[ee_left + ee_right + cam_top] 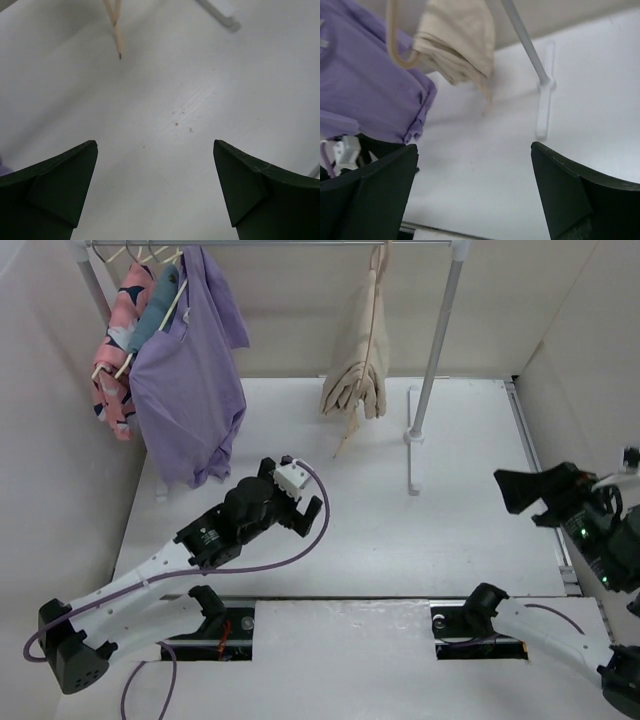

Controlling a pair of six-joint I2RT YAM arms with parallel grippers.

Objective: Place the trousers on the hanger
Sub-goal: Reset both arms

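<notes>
Overhead, the clothes rail (440, 340) carries everything that hangs in view: four garments in all. Three of them crowd the rail's left end on pale wooden hangers (128, 358): one pink patterned garment (115, 350), one blue-green garment (158, 302) and one purple shirt (190, 380), the largest of the three and the nearest to the rail's middle.

The fourth is the trousers (358, 360), one beige pair, bunched and folded over the hanger (376, 295). This single thin pink-beige hanger hangs from the rail's bar just left of the right post. A narrow pale strip (346, 438) dangles below the trousers, and its tip comes close to the tabletop (400, 530). Whether it touches cannot be told. The right wrist view shows the hanger's curve (394, 47) beside the folded trousers (462, 37), with the purple shirt (365, 95) next to them on the side away from the post.

Two arms are in view. The left arm (230, 515) reaches out in front of the rail, below the hem of the purple shirt and between the two posts. Its jaws stand wide apart over bare tabletop and hold nothing. The right arm (590, 530) sits well off to the right of the rail's right post. Its jaws are likewise spread wide and empty.
</notes>
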